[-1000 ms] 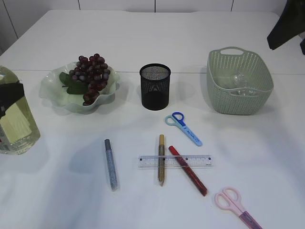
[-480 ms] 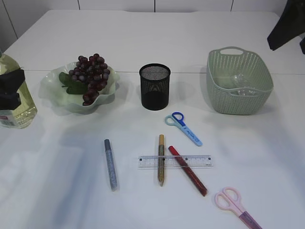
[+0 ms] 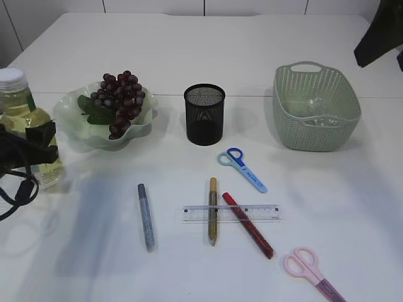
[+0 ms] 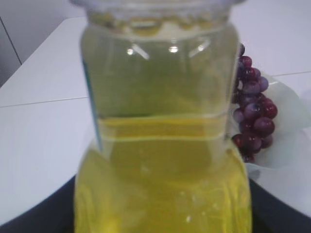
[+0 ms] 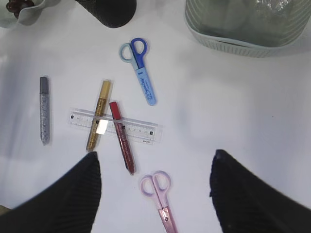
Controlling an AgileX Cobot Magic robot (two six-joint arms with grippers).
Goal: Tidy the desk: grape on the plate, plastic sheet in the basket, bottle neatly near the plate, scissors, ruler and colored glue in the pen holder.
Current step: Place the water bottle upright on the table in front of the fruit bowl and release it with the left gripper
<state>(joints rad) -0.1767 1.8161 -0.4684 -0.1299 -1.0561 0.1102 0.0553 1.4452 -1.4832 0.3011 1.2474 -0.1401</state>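
Exterior view showed my left end effector (image 3: pixel 28 151) clamped round the bottle (image 3: pixel 28 123) at the left edge of the bench (image 3: pixel 189 56), the bottle upright, white cap on, just beside the green plate (image 3: pixel 141 123). In the left wrist view the bottle (image 4: pixel 160 145) filled the picture between the jaws, yellow liquid inside, with the grape bunch (image 4: pixel 252 116) just beyond it to the right. I could not tell whether its base was down on the bench or a little clear of it.

Step in hand, as I judged it: placing the bottle near the plate. The grape (image 3: pixel 119 100) lay on the plate and the crumpled plastic sheet (image 3: pixel 315 113) in the basket (image 3: pixel 315 107), so those two items looked done.

The right end effector (image 5: pixel 155 194) hung with its jaws wide apart and empty, high above the stationery: the pink scissors (image 5: pixel 160 196) almost directly below, the ruler (image 5: pixel 114 125) ahead and to the left with the gold glue (image 5: pixel 98 114) and red glue (image 5: pixel 121 136) crossing it, the silver glue (image 5: pixel 43 109) further left, the blue scissors (image 5: pixel 141 70) ahead. The pen holder (image 3: pixel 204 113) stood beyond them, empty as far as I could see.

Next move, in my judgement: settle the bottle, release without tipping it, then start picking, pink scissors first.
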